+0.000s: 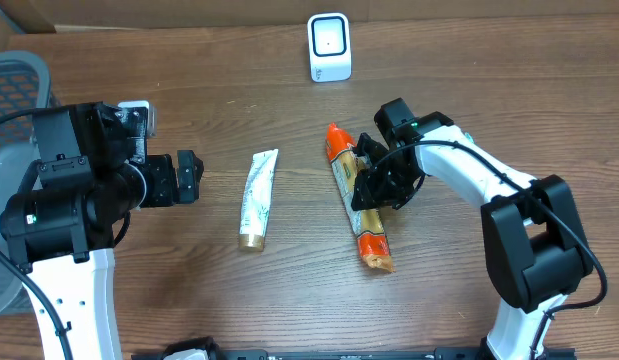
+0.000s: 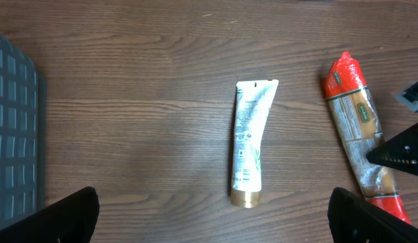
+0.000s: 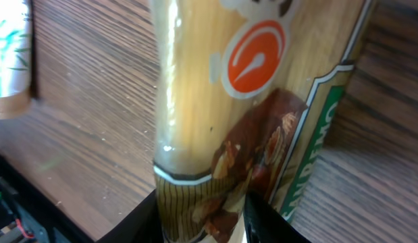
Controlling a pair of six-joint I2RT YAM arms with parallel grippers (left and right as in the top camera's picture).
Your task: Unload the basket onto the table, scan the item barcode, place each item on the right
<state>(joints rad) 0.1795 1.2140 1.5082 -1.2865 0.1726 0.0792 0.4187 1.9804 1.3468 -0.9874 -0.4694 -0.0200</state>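
Note:
A long snack packet (image 1: 372,243) with an orange-red end lies on the wooden table, right of centre. My right gripper (image 1: 381,185) sits low over its middle. In the right wrist view its black fingers (image 3: 144,219) stand apart on either side of a ridge of the packet (image 3: 229,88), gripper (image 3: 202,219) open. A white tube with a gold cap (image 1: 257,198) lies left of the packet. My left gripper (image 1: 189,177) hovers left of the tube, wide open and empty (image 2: 212,216). The white scanner (image 1: 329,46) stands at the table's far edge.
A grey plastic basket (image 1: 14,85) stands at the table's left side, also seen in the left wrist view (image 2: 13,135). The tube (image 2: 249,142) and packet (image 2: 354,115) lie roughly parallel, a hand's width apart. Dark equipment sits below the front table edge (image 3: 13,216).

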